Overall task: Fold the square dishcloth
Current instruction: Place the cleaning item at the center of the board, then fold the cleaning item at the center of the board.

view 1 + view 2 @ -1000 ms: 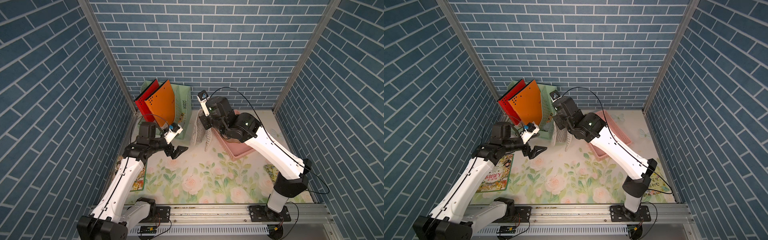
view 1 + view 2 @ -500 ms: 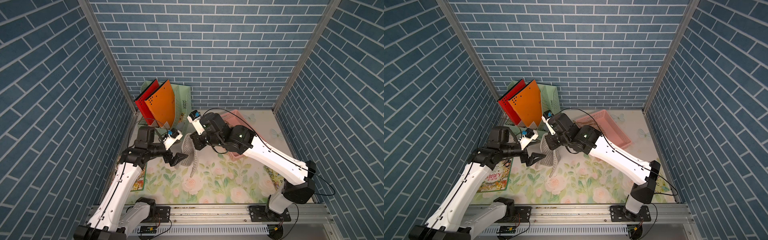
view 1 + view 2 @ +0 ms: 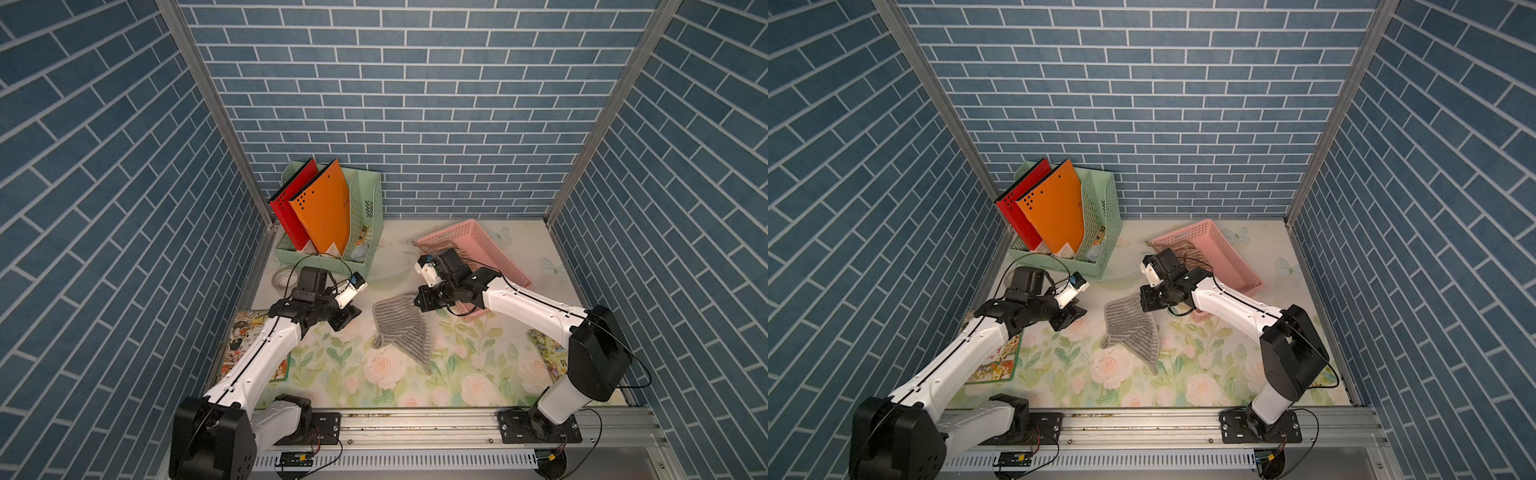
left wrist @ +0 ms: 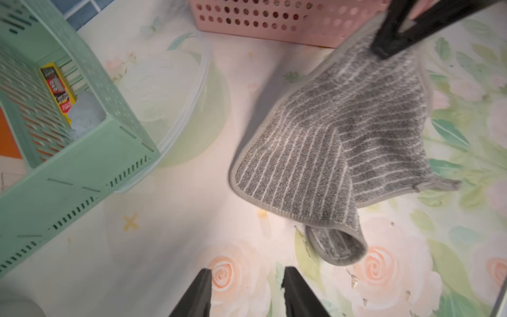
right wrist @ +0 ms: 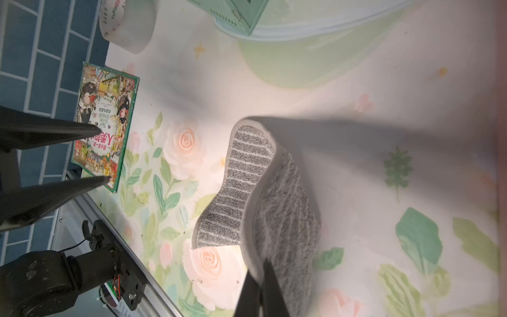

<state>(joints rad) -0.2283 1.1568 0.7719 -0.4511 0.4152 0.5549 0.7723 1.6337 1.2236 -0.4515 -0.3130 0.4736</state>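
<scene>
Lab test cell: brick-print walls (image 3: 415, 104), alu rail (image 3: 415, 428) (staged decor).

Right fingers (image 5: 274, 296) pinch grey striped dishcloth (image 5: 274, 208) edge; cloth droops onto floral table (image 5: 356, 109); book (image 5: 105, 123) beyond.

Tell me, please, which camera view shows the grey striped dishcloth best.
The left wrist view: the dishcloth fills it sharply, stripes, hem and curled corner plain, with the right gripper pinching one corner. Both top views show the dishcloth small and rumpled; the right wrist view shows it partly blurred.
</scene>
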